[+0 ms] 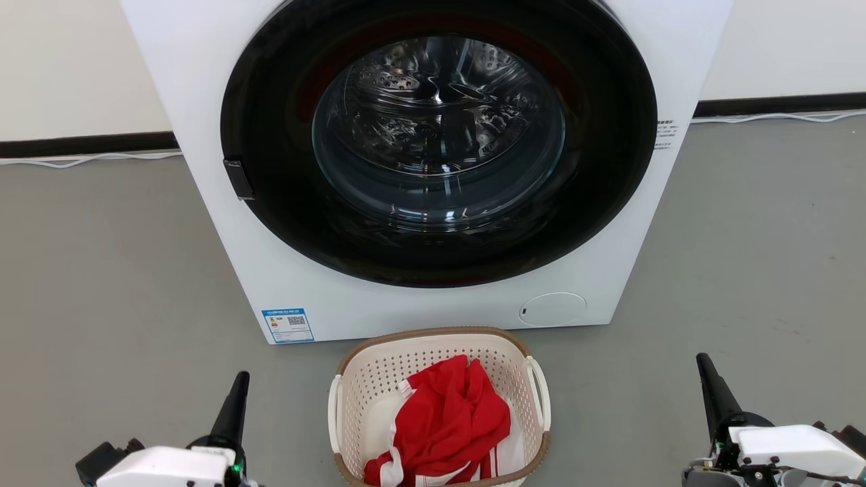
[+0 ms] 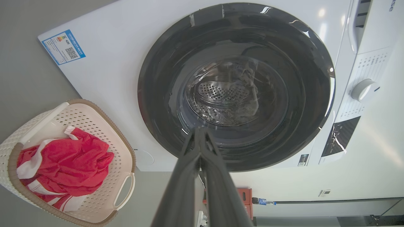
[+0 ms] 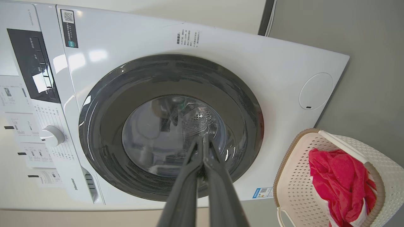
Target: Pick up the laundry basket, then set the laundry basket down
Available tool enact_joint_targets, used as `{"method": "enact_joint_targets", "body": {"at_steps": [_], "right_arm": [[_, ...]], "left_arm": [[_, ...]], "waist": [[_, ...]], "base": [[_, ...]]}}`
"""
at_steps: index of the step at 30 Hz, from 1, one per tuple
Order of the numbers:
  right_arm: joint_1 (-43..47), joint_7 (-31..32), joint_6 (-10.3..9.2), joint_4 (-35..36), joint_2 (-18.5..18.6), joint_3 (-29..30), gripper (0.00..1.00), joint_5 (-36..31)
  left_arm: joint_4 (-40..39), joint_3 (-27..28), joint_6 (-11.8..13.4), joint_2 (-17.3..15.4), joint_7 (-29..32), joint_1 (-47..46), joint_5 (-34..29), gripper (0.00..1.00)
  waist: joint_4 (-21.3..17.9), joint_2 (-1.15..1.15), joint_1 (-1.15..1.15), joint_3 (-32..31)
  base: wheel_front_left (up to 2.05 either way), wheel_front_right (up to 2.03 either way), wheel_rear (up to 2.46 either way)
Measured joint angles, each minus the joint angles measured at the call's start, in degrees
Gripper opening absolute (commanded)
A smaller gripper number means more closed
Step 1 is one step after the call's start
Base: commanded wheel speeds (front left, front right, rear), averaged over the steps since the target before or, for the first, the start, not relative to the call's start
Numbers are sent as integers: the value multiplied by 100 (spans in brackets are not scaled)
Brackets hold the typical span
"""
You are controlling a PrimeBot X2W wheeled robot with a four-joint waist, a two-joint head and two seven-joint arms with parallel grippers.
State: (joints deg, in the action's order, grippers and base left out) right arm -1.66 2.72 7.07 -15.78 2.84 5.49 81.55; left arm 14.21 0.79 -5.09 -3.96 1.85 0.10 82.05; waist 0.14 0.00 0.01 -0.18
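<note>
Flanking untouched laundry basket [image 1: 379, 372], left pincer [image 1: 240, 380], right pincer [image 1: 703, 365]

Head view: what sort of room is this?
Likely a laundry room, or a mock one: a front-loading washer on a grey floor, with a basket of red clothes before it.

I see the laundry basket [image 1: 385, 368] standing upright on the grey floor [image 1: 122, 304], just in front of the washing machine [image 1: 595, 270]. It's cream-white and perforated, with a brown rim and white side handles, and holds a crumpled red-and-white garment [image 1: 450, 419].
</note>
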Motion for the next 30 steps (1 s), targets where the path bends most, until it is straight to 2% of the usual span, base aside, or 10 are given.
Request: {"method": "enact_joint_targets", "body": {"at_steps": [16,30], "right_arm": [[-119,268,0,12,1,153,0,1043],[-216,283,0,15,0,165,0,1080]], "left_arm": [[100,183,-182,16,276,-259,1109,0],[103,221,-183,34,318,-315,1134,0]], "waist": [[-14,0,0,36],[-14,0,0,36]], "base": [[0,0,0],[0,0,0]]}}
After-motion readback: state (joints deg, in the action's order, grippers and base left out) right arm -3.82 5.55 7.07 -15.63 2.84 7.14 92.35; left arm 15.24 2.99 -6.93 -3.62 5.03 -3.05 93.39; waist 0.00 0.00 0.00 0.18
